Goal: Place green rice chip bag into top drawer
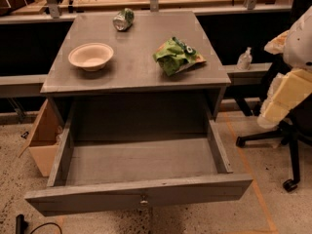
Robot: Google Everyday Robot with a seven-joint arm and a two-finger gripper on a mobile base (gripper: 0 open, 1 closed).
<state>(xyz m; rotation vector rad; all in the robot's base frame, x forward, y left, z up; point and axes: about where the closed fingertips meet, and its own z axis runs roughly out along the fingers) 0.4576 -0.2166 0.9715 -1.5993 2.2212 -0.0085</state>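
Note:
The green rice chip bag lies crumpled on the grey cabinet top, towards its right side. The top drawer is pulled fully out below it, with a small round knob in the middle of its front panel, and its inside is bare. My arm shows at the right edge as white and cream parts. The gripper hangs there, to the right of the cabinet and apart from the bag, with nothing seen in it.
A tan bowl sits on the left of the cabinet top. A crushed green-silver can lies at the back. A cardboard box stands on the floor at left, and an office chair base at right. A small bottle stands on the side ledge.

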